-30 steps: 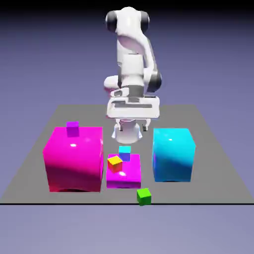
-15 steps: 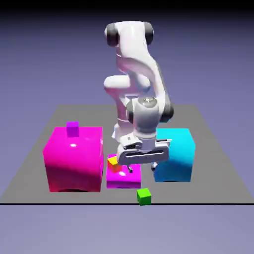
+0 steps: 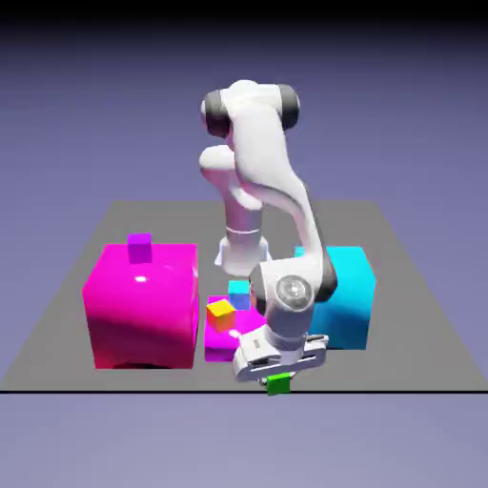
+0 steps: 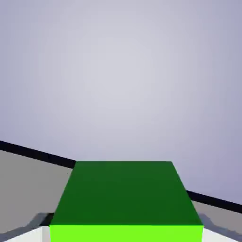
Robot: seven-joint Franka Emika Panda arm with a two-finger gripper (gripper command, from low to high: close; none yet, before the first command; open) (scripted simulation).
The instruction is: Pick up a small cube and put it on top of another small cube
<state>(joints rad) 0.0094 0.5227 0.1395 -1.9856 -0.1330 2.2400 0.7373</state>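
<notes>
From where I stood, the pincer (image 3: pixel 278 379) gripped the green cube (image 3: pixel 278 385) by its sides, low in the frame at the surface's (image 3: pixel 400 372) near edge. A straight, high lift seemed wisest, clearing the magenta block (image 3: pixel 143 315) before reaching the violet cube (image 3: pixel 140 249), upper left.

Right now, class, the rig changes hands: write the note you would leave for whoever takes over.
End effector: shut on the green cube, a fingertip on either side, at the table's near edge.
Purple cube, the target: on top of the big magenta block, exterior view's left.
Done: green cube gripped.
Left: lift it, carry it over to the purple cube, set it on top, release.
Watch: the orange cube probably lies near the way across.
</notes>
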